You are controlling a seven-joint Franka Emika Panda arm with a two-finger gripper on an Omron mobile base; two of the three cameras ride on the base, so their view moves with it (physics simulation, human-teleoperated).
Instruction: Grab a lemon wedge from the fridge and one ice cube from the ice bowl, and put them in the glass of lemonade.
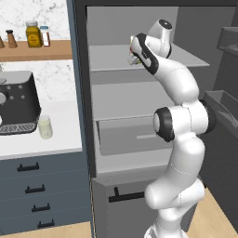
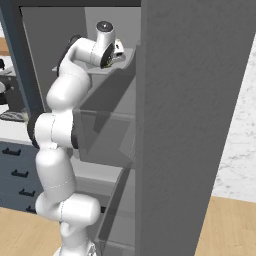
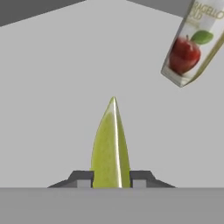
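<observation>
Arm is reaching into the open fridge (image 1: 139, 93) at upper-shelf height, hand pointing down at the shelf so the fingers (image 3: 112, 180) can take the wedge (image 3: 110, 146) from above. In the hand view the wedge is sitting right between the two finger tips, tips flanking its base on both sides and looking closed in on it, so I'm judging a pinch on the wedge (can't tell whether it's firm or whether the wedge is off the shelf yet). Wedge is lying on the pale shelf, pointed end aimed away from the hand. A small carton (image 3: 192, 43) with a red apple picture is standing upright, well apart from the wedge, not blocking a straight lift. The glass (image 1: 45, 126) is waiting on the desk (image 1: 60, 139) left of the fridge, near the coffee machine (image 1: 17, 101). Fridge side wall and the door bins on the right are what the arm needs to clear when backing out.
</observation>
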